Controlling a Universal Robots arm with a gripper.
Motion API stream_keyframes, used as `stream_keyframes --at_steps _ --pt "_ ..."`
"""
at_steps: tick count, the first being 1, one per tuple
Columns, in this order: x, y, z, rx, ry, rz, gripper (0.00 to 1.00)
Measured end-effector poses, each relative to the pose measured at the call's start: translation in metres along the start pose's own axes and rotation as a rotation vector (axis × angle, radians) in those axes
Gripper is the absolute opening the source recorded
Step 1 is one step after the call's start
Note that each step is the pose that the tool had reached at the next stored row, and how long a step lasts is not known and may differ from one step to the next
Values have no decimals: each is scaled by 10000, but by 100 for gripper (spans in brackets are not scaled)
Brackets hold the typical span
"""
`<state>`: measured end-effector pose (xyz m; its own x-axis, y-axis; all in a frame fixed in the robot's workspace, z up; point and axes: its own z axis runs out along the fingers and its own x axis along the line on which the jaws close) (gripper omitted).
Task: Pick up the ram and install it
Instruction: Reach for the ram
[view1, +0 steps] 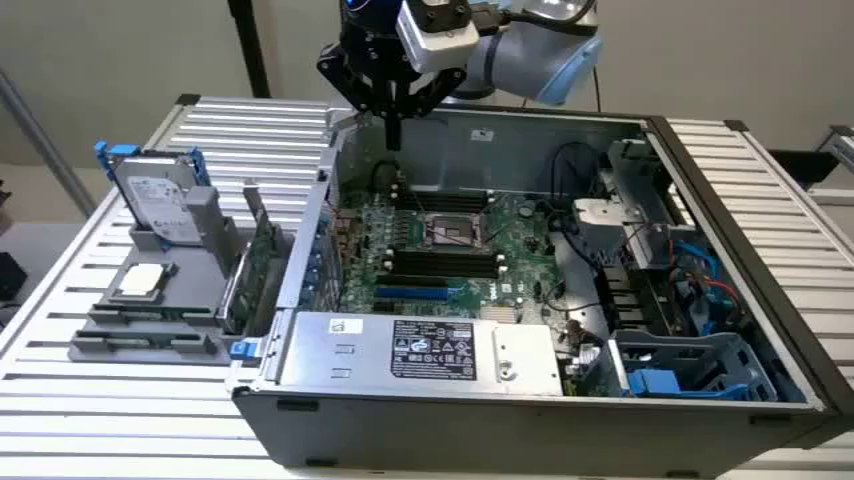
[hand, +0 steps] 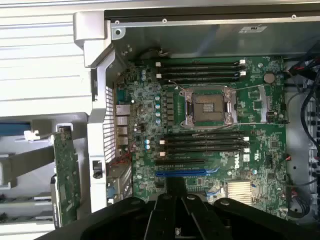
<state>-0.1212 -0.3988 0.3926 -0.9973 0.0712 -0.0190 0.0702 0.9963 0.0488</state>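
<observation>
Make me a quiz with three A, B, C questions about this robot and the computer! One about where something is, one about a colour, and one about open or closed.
1. Where is the gripper?
A. In the air above the computer case
B. Touching the silver chip in the grey holder
C. Down on the table beside the case

2. What colour is the one long slot that stands out on the motherboard?
A. Red
B. Blue
C. Yellow

3. How is the computer case?
A. Closed with its side panel on
B. Open, with its insides showing
C. Wrapped in a box

Answers:
1 A: the wrist view looks straight down onto the motherboard from above.
2 B: it is bright blue beside the black slots.
3 B: the motherboard and cables are in plain sight.
</observation>
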Motion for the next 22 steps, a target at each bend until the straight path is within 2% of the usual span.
stream_keyframes --at_steps 14,17,22 --pt "0 -2 -1 0 0 -1 0" --pt "42 -50 -3 -1 0 1 0" --pt "209 -188 -8 0 0 0 0"
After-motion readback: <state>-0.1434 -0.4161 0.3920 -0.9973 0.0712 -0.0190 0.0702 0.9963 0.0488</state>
